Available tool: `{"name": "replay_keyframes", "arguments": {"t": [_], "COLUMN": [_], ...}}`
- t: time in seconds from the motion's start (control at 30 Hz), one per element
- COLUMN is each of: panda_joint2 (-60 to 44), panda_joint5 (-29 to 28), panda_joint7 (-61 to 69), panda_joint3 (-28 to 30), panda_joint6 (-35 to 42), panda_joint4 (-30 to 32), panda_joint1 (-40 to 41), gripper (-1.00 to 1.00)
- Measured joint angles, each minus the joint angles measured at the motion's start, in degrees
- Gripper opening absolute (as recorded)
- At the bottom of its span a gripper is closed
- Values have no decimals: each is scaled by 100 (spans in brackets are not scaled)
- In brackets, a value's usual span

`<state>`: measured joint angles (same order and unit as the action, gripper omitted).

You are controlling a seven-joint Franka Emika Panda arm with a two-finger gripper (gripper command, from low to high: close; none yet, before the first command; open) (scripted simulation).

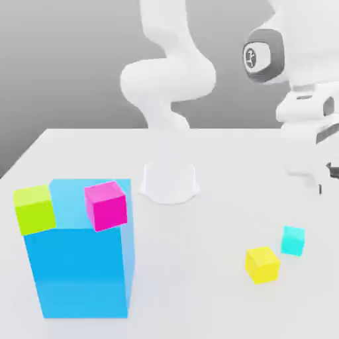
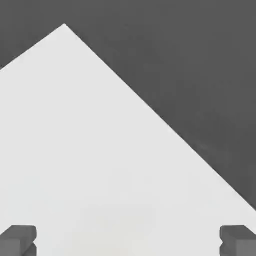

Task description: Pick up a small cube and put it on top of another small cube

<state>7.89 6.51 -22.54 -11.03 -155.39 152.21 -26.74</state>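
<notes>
Cyan small cube [image 1: 292, 241] sits on the white table [image 1: 218, 265], just beside the yellow cube [image 1: 262, 265], not stacked. End effector [image 2: 128, 241] spread, empty. Grasp, lift, place all remain, I'd say. Cube's upright, faces turned slightly; equal-sided, so no long axis.

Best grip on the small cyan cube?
Cyan cube: I'd come straight down from above, claw closing on two opposite upright faces. It sits flat with its top bare; the yellow cube stands close, so avoid the faces toward it.
</notes>
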Motion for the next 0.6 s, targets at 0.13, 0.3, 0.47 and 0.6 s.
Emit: {"name": "replay_keyframes", "arguments": {"t": [0.13,0.3,0.47,0.6], "panda_joint2": [-743,-1736,-2540,-2540], "panda_joint5": [-455,-1454,-1839,-1851], "panda_joint7": [35,-450,-747,-759], "panda_joint3": [-301,48,649,648], "panda_joint6": [-473,-1162,-1805,-1801], "panda_joint4": [402,542,388,388], "panda_joint1": [-497,-927,-1444,-1442], "gripper": [0,0,-100,-100]}}
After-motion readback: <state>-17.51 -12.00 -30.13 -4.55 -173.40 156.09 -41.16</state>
